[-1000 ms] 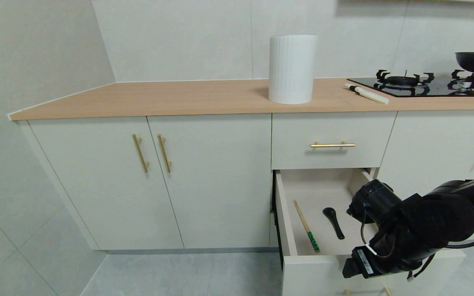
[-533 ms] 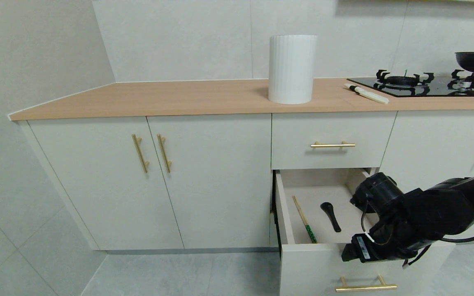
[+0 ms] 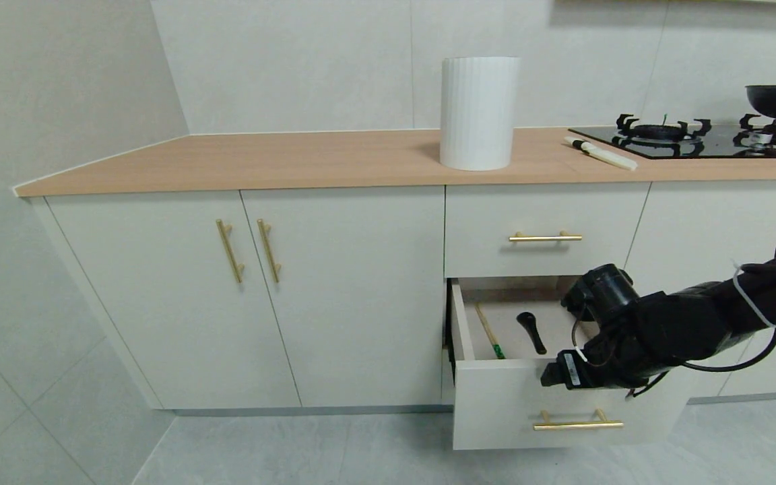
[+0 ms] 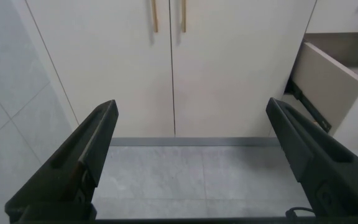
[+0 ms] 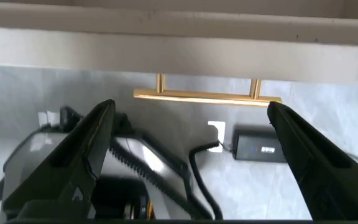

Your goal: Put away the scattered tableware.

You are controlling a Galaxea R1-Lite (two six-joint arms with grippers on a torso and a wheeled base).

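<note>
Pushing fingers: the right gripper [image 5: 190, 124] has its fingers [image 5: 73, 168] spread wide and holds nothing; the gold handle [image 5: 207, 96] lies across the gap ahead of them.
Contact: in the head view this gripper sits at the upper part of the drawer front [image 3: 496, 397], above the handle. It is actually pressing the panel.
Step in hand: shutting the drawer, I judge. It stands partly out below the closed top drawer [image 3: 543, 229].
Doing it well: push straight along the runners with a flat, central press. An off-centre shove could skew the drawer, and a hard one could make the contents slide and rattle.
Wrist clearance: keep the wrist and its cable below the top drawer's face as the gap narrows.
Tableware: the chopsticks [image 3: 489, 333] and the black spoon [image 3: 531, 331] lie side by side, apart, on the drawer floor and below its rim, so nothing should catch.
Left gripper [image 4: 190, 106]: fingers wide, empty, low before the cabinet doors [image 4: 166, 62], well apart from the drawer.
Desk [image 3: 294, 158]: a white ribbed canister [image 3: 479, 111] stands on it, and a pale utensil [image 3: 600, 153] lies just beside the hob [image 3: 698, 138]. That utensil may need putting away too.
</note>
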